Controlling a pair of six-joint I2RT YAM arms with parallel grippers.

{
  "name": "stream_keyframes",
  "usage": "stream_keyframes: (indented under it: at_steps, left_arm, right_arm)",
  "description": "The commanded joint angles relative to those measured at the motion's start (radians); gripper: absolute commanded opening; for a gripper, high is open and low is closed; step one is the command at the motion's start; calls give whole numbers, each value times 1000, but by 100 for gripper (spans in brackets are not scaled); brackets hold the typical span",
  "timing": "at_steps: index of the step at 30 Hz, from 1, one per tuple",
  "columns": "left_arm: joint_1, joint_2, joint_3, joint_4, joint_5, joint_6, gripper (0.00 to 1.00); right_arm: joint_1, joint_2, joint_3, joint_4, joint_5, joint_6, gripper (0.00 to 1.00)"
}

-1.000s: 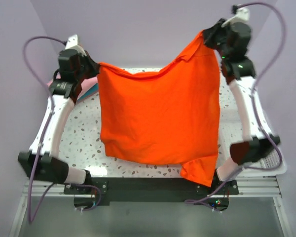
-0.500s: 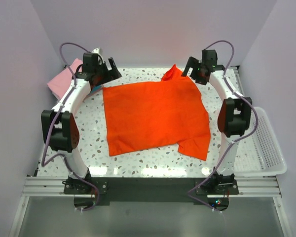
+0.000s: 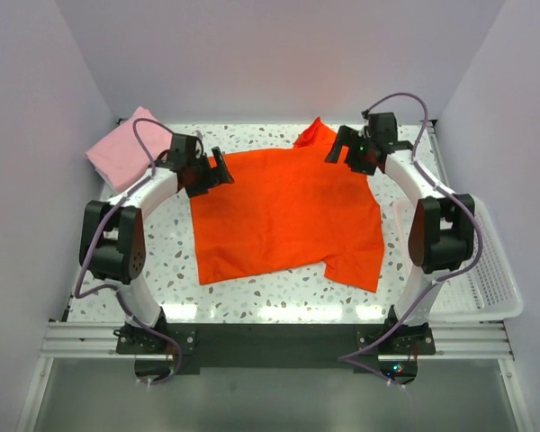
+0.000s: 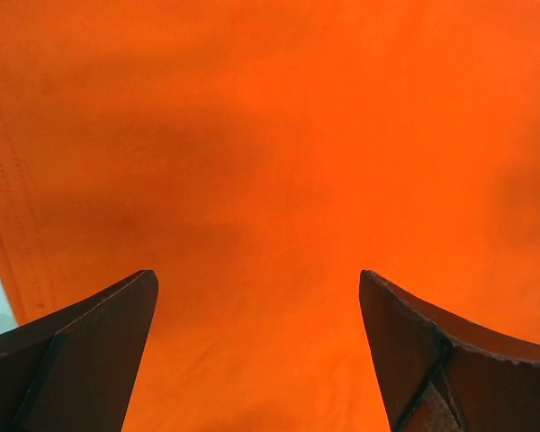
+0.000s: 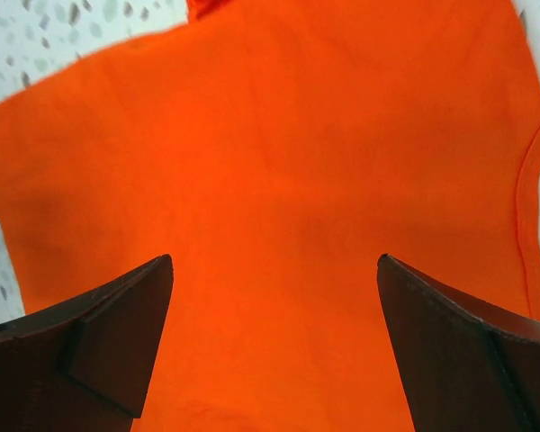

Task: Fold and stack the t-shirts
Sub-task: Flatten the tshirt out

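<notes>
Hovering over far corners of the orange shirt (image 3: pixel 283 211), my left gripper (image 3: pixel 218 171) and right gripper (image 3: pixel 335 153) gaped empty; its length ran between them.

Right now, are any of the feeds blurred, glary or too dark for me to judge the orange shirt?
Top external: sharp, evenly lit, glare strip along the near edge of the table, soft shadows only. Left wrist: orange shirt floods the frame, dim shadow patches, hem stitching readable at left. Right wrist: cloth clear, fingers dark and slightly soft.
</notes>
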Motion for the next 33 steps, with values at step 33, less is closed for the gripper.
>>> stream_keyframes:
  at_steps: [33]
  left_arm:
    - [43, 462, 396, -73, -53, 128, 100]
  right_arm:
    - [17, 98, -171, -110, 9, -31, 98]
